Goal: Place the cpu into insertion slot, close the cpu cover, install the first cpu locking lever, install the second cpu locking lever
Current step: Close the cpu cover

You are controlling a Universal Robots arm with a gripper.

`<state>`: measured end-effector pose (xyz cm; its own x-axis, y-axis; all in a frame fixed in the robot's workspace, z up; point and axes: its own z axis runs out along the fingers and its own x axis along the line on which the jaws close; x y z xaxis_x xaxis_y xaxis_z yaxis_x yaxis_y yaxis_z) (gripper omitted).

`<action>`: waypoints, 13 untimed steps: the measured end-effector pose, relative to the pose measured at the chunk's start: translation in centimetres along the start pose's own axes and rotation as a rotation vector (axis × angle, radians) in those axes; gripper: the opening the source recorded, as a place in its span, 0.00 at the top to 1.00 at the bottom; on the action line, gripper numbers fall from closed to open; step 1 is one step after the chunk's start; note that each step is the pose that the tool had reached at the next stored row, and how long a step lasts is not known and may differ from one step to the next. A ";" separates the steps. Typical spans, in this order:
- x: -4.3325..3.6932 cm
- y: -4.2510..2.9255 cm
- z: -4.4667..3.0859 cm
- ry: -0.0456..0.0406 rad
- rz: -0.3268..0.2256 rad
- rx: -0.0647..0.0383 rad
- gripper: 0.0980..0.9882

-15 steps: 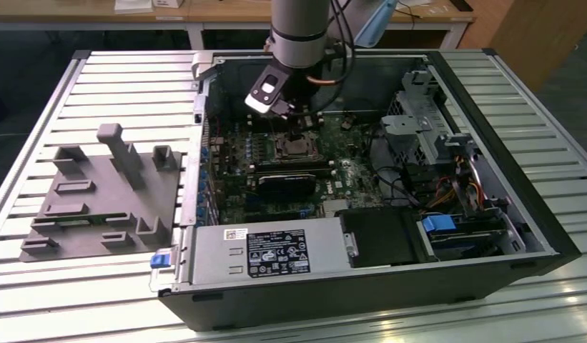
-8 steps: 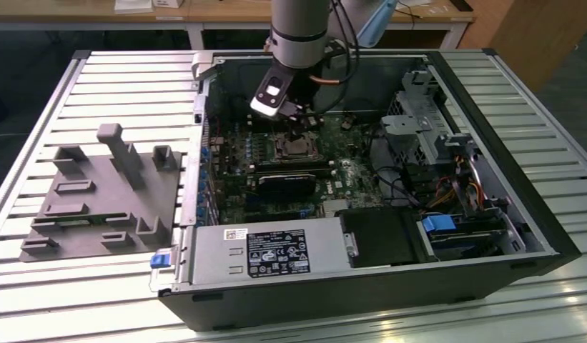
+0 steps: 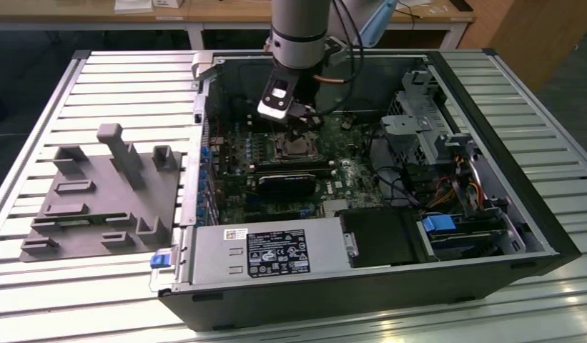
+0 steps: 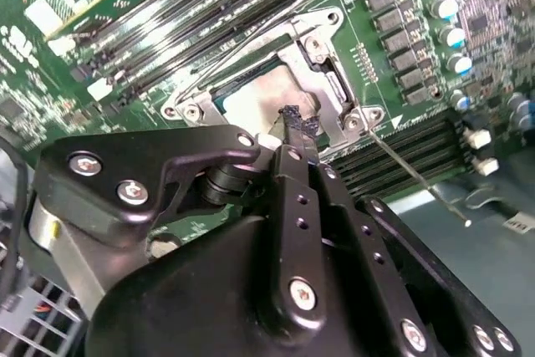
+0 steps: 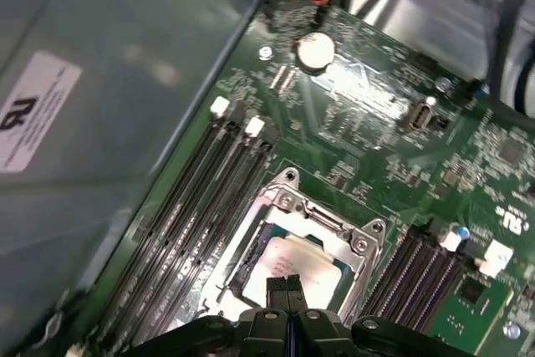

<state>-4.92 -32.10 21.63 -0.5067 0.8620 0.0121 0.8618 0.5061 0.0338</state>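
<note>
The cpu point(image 4: 255, 99), a dull silver square, lies in the insertion slot point(image 3: 295, 147) on the green board inside the open computer case. In both wrist views the silver cpu cover point(image 4: 328, 81) lies flat around it, and the cpu point(image 5: 303, 258) shows through the cover's point(image 5: 322, 216) window. A thin wire locking lever point(image 4: 418, 177) sticks out from one corner of the socket, clear of it. My gripper point(image 4: 297, 123) hangs right above the cpu with its black fingers pressed together and nothing between them. The gripper point(image 5: 284, 286) point(image 3: 298, 130) is centred over the socket.
Long black memory slots point(image 5: 192, 232) flank the socket on both sides. A black block point(image 3: 284, 184) sits nearer the case front, beside a grey power supply point(image 3: 264, 254). Cables and a drive cage point(image 3: 436, 125) fill the exterior view's right. A grey fixture point(image 3: 98, 193) stands outside the case.
</note>
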 end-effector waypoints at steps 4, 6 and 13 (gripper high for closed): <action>0.00 0.00 0.06 0.0025 -0.074 0.001 1.00; 0.00 0.00 0.10 0.0037 -0.109 0.001 1.00; 0.00 -0.01 0.14 0.0079 -0.236 0.003 1.00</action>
<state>-4.92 -32.10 21.49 -0.6945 0.7194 0.0120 0.7193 0.6939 0.0338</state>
